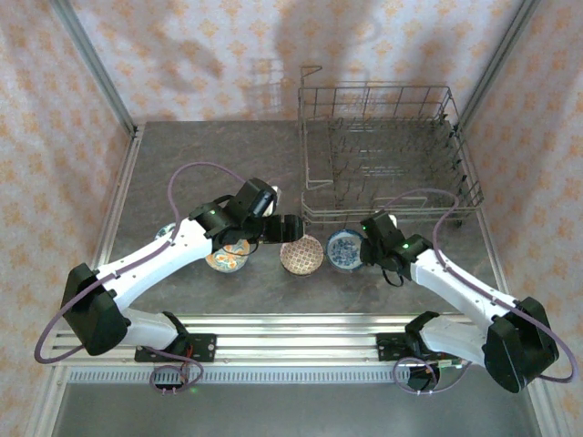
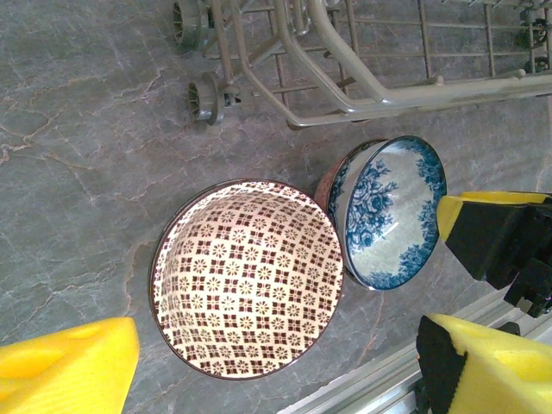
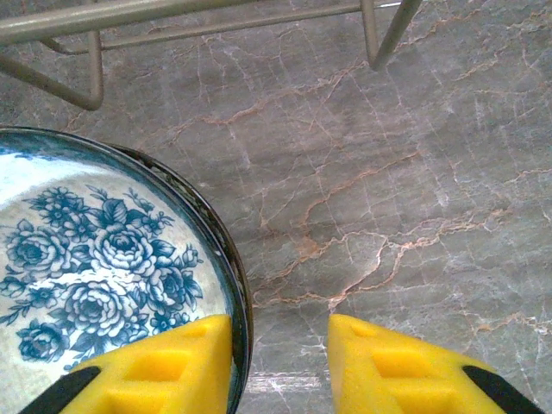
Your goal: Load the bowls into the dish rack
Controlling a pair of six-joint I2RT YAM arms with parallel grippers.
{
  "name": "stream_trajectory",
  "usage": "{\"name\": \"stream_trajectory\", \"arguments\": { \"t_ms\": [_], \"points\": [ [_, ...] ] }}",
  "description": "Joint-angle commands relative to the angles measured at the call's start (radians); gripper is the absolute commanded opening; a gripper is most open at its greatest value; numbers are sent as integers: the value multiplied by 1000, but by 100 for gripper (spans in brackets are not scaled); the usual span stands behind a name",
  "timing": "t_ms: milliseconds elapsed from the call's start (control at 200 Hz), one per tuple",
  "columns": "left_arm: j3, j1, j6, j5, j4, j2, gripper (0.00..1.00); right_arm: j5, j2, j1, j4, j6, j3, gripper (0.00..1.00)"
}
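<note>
A brown-patterned bowl (image 1: pixel 301 255) (image 2: pixel 246 280) sits on the table, and my left gripper (image 1: pixel 290 228) (image 2: pixel 276 345) hovers open above it with one yellow finger on each side, touching nothing. To its right is a blue-white flower bowl (image 1: pixel 344 248) (image 2: pixel 392 211) (image 3: pixel 95 267), which looks tilted in the left wrist view. My right gripper (image 1: pixel 366 244) (image 3: pixel 280 345) is closing astride its rim: one finger is inside the bowl, the other outside with a gap. An orange-teal bowl (image 1: pixel 227 259) lies under the left arm. The dish rack (image 1: pixel 387 91) (image 2: pixel 345 86) (image 3: pixel 86 26) stands just behind.
Another bowl (image 1: pixel 165 233) peeks out beside the left forearm. The rack's small wheels (image 2: pixel 203 97) rest on the marble-look table close to the bowls. An aluminium rail (image 1: pixel 291 328) runs along the near edge. Patterned walls enclose the table.
</note>
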Motion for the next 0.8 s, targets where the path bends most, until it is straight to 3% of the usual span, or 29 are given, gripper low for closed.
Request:
{"name": "stream_trajectory", "arguments": {
  "t_ms": [0, 295, 405, 796],
  "points": [
    [-8, -11, -6, -25, 12, -3, 85, 18, 7, 9, 8, 13, -15, 33],
    [-8, -16, -5, -27, 11, 6, 85, 12, 57, 21, 39, 19, -6, 28],
    [-9, -17, -5, -29, 12, 6, 85, 15, 69, 29, 40, 18, -2, 22],
    [-11, -18, -5, -23, 16, 15, 85, 42, 36, 37, 6, 29, 15, 14]
  ]
}}
